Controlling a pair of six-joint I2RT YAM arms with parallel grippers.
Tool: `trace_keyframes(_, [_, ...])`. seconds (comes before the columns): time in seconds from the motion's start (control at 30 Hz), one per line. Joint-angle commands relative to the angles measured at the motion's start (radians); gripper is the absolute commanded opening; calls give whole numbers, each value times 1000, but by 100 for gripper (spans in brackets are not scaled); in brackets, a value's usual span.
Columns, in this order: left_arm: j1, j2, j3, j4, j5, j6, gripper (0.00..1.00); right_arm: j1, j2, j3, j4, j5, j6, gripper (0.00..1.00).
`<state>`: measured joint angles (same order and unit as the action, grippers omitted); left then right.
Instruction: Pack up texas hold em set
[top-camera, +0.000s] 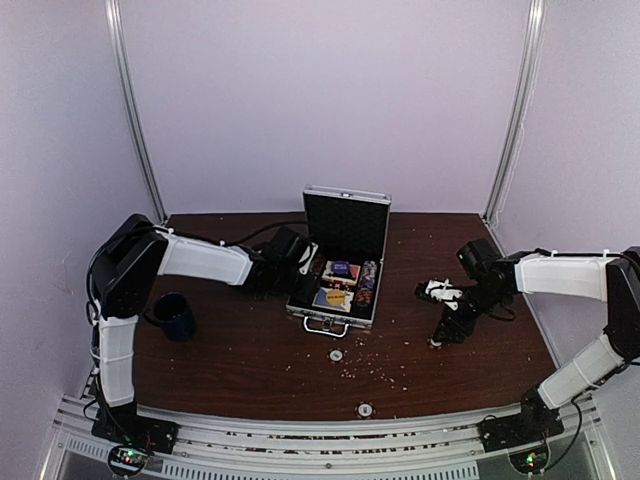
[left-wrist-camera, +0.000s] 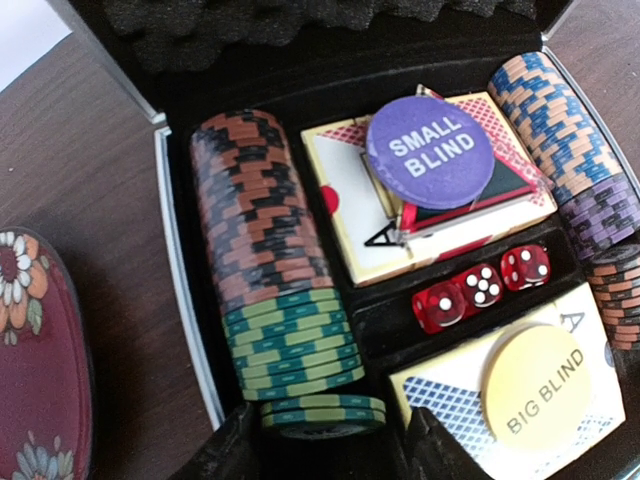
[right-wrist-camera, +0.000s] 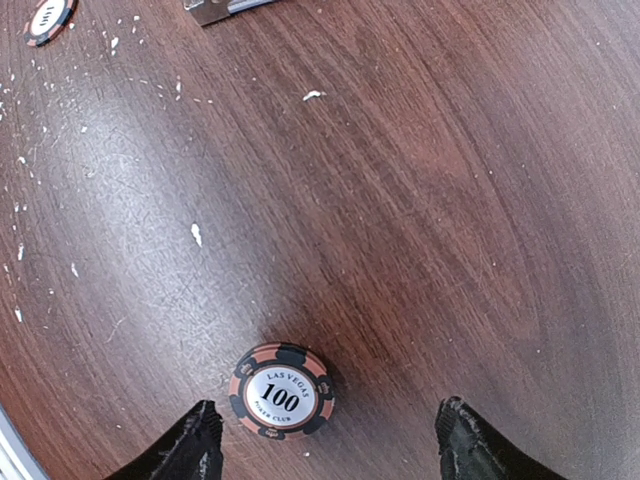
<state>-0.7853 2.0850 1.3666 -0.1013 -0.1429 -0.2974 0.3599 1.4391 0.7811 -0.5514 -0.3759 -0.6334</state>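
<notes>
The case (top-camera: 340, 265) stands open on the counter (top-camera: 250, 360) toward the back edge, with cards, dice (left-wrist-camera: 480, 288) and chip rows slotted in. The left jaws hang spread and empty over its left row, just above the green chips (left-wrist-camera: 300, 345). Toward the right edge, the right jaws stand open astride a loose 100 chip (right-wrist-camera: 282, 391), not touching it. Gathering stray chips seems to be the step in hand; next the right jaws must drop and pinch that flat chip. Another chip (top-camera: 336, 355) lies in front of the case.

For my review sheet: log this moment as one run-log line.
left gripper: open, straddling green chips in case | right gripper: open, over 100 chip lying on table | status: packing unfinished
</notes>
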Motion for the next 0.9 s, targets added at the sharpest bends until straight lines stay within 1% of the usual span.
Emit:
trace_keyframes(0.0, [23, -58, 14, -68, -66, -20, 52, 7, 5, 24, -10, 18, -11, 74])
trace_keyframes(0.13, [23, -87, 10, -86, -66, -35, 54, 8, 4, 24, -10, 19, -11, 74])
trace_keyframes(0.37, [23, -123, 21, -115, -66, -20, 55, 8, 1, 24, -11, 20, -11, 74])
trace_keyframes(0.5, [20, -194, -7, -144, -12, 19, 55, 8, 1, 23, -12, 20, -10, 74])
trace_keyframes(0.6, [5, -260, -34, -202, 29, 56, 54, 8, 0, 24, -12, 20, -9, 74])
trace_keyframes(0.73, [-48, -317, -52, -296, 115, 131, 51, 9, 0, 25, -11, 18, -8, 74])
trace_keyframes(0.87, [-110, -321, -46, -403, 194, 197, 49, 12, 0, 28, -12, 11, -7, 74])
